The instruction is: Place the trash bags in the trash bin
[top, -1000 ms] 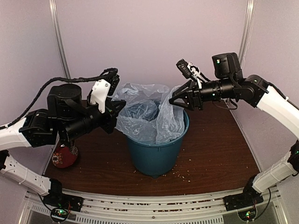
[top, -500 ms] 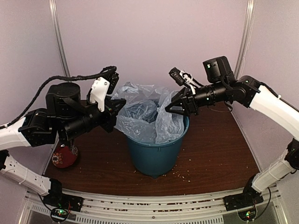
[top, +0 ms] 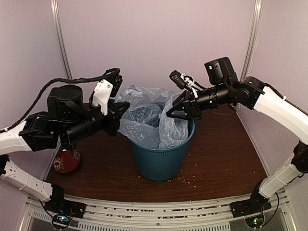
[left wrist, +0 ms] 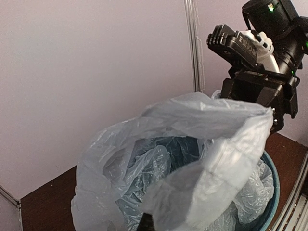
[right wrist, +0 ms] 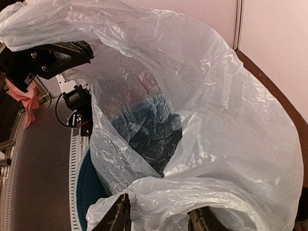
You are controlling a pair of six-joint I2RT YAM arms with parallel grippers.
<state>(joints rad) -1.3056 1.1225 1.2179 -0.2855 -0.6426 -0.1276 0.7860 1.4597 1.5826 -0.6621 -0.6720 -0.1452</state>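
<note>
The trash bag [top: 144, 118], thin pale blue-grey plastic, sits with its mouth open in the teal trash bin [top: 159, 161] and billows above the rim. My left gripper [top: 123, 112] is shut on the bag's left edge and holds it up; in the left wrist view the bag [left wrist: 192, 159] hides the jaws. My right gripper [top: 172, 109] hovers over the bin's right rim [right wrist: 83, 192]. In the right wrist view its fingers [right wrist: 118, 216] stand apart with a fold of the bag [right wrist: 202, 125] bunched between them.
A round red object [top: 66, 161] with a dotted pattern lies on the dark wooden table [top: 226, 154] under the left arm. Crumbs [top: 188, 181] are scattered in front of the bin. Pale walls enclose the back and both sides.
My right gripper has moved left, over the bin's right rim, and the bag's right edge has shifted inward with it. The left arm has not moved.
</note>
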